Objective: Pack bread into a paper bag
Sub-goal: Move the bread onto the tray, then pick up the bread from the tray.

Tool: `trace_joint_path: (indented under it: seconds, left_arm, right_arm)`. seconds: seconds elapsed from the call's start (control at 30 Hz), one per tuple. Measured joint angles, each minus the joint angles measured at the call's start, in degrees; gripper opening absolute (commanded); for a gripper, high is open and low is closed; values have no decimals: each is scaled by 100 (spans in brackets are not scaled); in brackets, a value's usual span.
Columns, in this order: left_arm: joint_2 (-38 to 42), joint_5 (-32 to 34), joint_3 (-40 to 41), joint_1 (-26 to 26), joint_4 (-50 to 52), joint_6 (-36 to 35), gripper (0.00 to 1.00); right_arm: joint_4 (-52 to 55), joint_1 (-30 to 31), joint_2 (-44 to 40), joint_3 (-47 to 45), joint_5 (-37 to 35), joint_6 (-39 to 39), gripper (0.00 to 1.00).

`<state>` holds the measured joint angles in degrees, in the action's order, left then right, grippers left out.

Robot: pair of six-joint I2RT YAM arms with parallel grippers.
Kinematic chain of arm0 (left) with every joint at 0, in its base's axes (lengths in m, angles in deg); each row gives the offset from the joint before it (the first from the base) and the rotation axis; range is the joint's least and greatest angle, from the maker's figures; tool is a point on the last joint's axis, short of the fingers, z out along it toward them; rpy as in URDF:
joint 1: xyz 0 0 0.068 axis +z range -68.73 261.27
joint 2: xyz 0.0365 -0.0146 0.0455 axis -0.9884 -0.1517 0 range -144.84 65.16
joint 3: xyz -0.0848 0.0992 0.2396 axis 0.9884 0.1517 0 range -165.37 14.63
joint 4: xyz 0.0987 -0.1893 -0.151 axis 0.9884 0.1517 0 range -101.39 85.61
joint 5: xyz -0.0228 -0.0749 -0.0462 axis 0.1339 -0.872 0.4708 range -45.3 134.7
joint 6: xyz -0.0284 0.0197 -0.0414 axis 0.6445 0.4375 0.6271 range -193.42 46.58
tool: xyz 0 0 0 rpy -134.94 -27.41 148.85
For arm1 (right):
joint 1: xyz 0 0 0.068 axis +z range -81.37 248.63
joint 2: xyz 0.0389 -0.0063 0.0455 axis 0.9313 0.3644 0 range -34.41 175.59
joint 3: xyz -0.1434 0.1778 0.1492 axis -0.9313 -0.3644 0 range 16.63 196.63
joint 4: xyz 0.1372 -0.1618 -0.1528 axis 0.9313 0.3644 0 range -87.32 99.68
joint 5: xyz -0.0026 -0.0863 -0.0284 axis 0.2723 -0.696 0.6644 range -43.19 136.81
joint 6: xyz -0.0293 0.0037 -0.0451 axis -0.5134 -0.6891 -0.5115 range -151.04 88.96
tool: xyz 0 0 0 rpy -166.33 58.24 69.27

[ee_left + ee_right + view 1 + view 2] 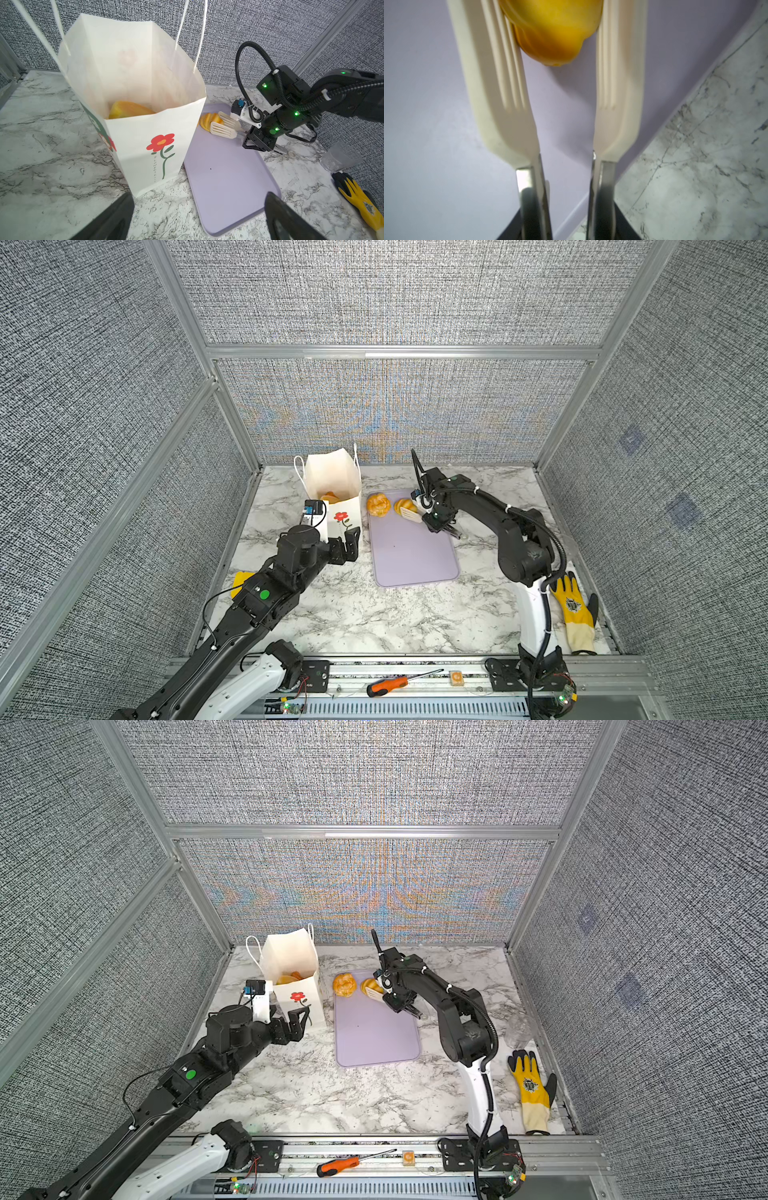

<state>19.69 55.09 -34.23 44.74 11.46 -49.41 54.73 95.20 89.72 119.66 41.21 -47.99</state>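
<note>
Pinching the tongs [409,514] in the right gripper [434,522], blades seemingly touching both flanks of a glossy, likely light, slippery roll [404,504] at the lilac tray's [415,556] far end, with the left gripper [347,545] spread wide beside the paper bag [332,477].

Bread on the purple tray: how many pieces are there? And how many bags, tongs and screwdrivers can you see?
Bread on the lilac tray: 2, a round bun and a striped roll
Paper bag: 1
Tongs: 1
Screwdriver: 1
Total: 5
</note>
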Motion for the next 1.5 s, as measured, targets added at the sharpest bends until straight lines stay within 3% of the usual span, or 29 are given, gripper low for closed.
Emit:
trace_joint_path:
  seconds: [0.47,0.87,1.5]
  left_arm:
    - [-4,13,2,-2,0,-4,99]
    - [-46,13,2,-2,7,-2,99]
    - [-35,11,2,-2,24,-4,99]
  right_arm:
    - [-284,4,-662,-1204,22,236,51]
    - [-396,11,-715,-1150,295,529,57]
    - [-295,68,-367,-734,313,678,58]
